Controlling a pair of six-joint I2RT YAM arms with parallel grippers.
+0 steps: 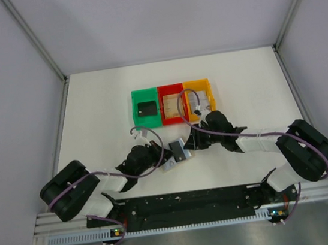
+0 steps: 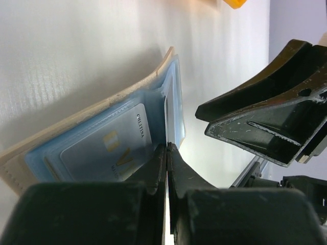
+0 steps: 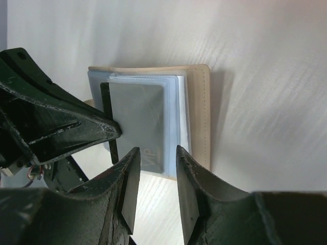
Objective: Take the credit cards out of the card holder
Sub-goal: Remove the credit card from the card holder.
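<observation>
1. Open card holder (image 1: 177,152) lies on the white table (image 1: 101,106) between both grippers.
2. left gripper (image 2: 166,153): jaws pinched tight on one thin leaf of it.
3. right gripper (image 3: 157,153): jaws part open, empty, above a grey VIP card (image 3: 140,120).

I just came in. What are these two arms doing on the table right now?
An open card holder lies on the table. The left gripper is shut on one thin leaf of it. The right gripper is open at the holder's edge, by a card marked VIP, which is not yet out.
</observation>
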